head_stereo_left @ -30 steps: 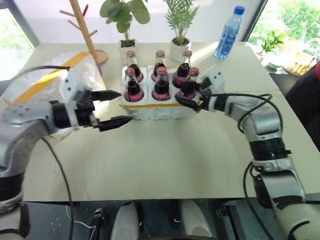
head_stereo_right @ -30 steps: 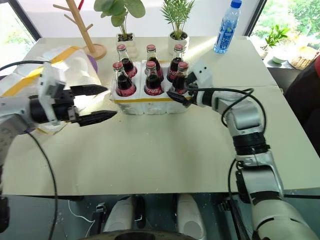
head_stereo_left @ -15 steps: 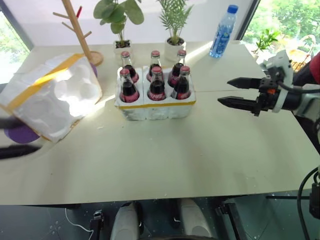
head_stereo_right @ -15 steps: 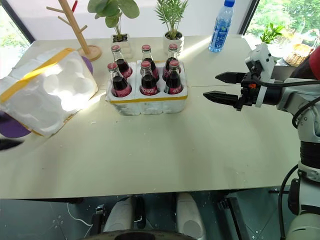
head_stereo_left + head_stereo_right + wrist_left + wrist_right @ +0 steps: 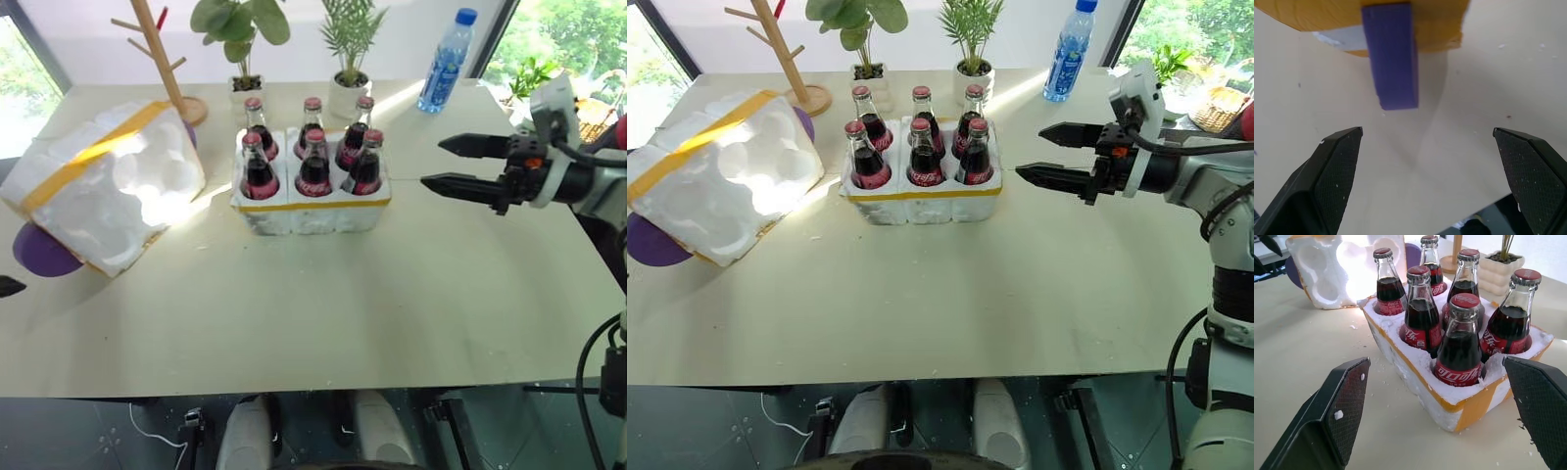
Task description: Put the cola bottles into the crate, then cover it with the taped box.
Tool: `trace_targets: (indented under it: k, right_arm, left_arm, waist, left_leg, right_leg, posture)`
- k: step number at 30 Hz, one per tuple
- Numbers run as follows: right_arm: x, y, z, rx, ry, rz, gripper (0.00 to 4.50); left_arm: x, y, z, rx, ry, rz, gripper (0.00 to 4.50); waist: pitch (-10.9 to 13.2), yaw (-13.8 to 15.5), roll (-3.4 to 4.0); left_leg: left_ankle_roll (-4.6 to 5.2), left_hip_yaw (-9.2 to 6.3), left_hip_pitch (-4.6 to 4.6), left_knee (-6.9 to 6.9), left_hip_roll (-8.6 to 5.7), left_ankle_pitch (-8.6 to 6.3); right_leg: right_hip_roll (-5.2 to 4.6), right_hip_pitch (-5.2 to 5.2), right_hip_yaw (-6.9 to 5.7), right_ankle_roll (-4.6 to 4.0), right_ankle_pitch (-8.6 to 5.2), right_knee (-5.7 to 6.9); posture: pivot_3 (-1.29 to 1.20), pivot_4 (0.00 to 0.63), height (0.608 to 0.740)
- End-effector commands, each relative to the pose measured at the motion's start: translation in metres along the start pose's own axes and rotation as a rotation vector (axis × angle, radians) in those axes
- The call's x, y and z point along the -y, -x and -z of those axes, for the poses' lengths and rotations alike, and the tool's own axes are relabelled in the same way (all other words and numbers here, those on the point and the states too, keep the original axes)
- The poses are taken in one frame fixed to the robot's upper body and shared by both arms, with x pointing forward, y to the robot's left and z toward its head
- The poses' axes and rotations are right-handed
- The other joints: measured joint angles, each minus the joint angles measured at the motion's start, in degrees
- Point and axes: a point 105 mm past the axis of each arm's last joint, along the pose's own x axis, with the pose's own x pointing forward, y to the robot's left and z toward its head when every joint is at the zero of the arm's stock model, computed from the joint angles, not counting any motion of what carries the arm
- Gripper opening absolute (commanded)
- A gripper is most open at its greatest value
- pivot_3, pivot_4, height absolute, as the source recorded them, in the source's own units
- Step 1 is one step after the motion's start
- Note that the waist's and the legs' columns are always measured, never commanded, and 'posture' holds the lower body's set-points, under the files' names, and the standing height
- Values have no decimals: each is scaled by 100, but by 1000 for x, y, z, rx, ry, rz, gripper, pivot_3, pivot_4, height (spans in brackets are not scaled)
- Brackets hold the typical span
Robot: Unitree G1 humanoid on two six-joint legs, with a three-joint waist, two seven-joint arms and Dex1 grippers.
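Beige tabletop [image 5: 950,294] by bright windows: all six cola bottles [image 5: 920,152] stand in the crate [image 5: 921,203] at far centre. Far left, the taped box [image 5: 715,186] lies tilted, hollow side showing, white foam with a yellow band. It looks light, stiff and crumbly; better held by opposite outer walls. Right hand [image 5: 1050,153] hangs wide, empty; left hand [image 5: 1427,169] wide beside the box.

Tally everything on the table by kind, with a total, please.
cola bottles: 6
crate: 1
taped box: 1
water bottle: 1
potted plants: 2
wooden rack: 1
purple piece under the box: 1
Total: 13
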Motion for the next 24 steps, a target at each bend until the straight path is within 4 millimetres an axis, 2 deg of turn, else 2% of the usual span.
trace_targets:
  k: [1, 5, 9, 12, 15, 17, 19, 24]
  right_arm:
    - [-7, 8, -13, 40, 49, 15, 4430]
    - [-12, 10, -12, 40, 51, 16, 4430]
    - [-19, 14, -19, 51, 62, 5, 4430]
    - [-20, 15, -22, 53, 74, 7, 4500]
    - [-20, 16, -23, 56, 76, 15, 4500]
    - [-21, 16, -24, 60, 75, 16, 4500]
    - [-21, 16, -23, 58, 77, 19, 4500]
    - [-19, 18, -20, 50, 26, 17, 4500]
  left_arm:
    - [-10, -10, -8, -16, 1, 3, 4500]
    - [-20, -28, -22, -32, 11, 17, 4500]
    - [-22, -42, -20, -87, 17, 45, 4500]
    - [-23, -50, -19, -114, 14, 49, 3655]
    - [-21, -51, -18, -131, 7, 70, 2188]
    - [-21, -51, -18, -127, 7, 73, 1021]
    - [-22, -51, -19, -121, 7, 68, 302]
    - [-31, -45, -29, -74, -27, -8, 275]
  waist:
    - [-2, 25, -2]
    - [-7, 34, -12]
    - [-7, -13, -14]
    - [-6, -12, -16]
    - [-7, -7, -16]
    - [-7, -9, -16]
    - [-7, -9, -16]
    - [-7, -7, -17]
  left_leg:
    - [0, -3, 5, 5, 1, 0]
    - [-2, -13, 10, 21, 5, 3]
    - [1, -12, 8, 24, 5, 1]
    - [4, -14, 8, 23, 7, -1]
    - [4, -16, 8, 22, 7, -1]
    - [4, -16, 9, 23, 7, -1]
    - [4, -16, 9, 24, 7, -1]
    - [4, -17, 8, 24, 7, -1]
  right_leg:
    - [6, 6, 0, 3, 2, 4]
    - [18, 21, -2, 21, 13, 12]
    - [13, 19, 3, 23, 14, 6]
    - [15, 16, 2, 23, 13, 8]
    - [15, 16, 1, 22, 13, 9]
    - [14, 17, 1, 22, 13, 10]
    - [12, 18, 2, 22, 12, 10]
    - [12, 18, 1, 22, 13, 11]
  posture:
    - [0, 150, 740]
    - [0, 150, 740]
    - [0, 150, 740]
    - [0, 150, 740]
    - [0, 150, 740]
    - [0, 150, 740]
    - [0, 150, 740]
    - [0, 150, 740]
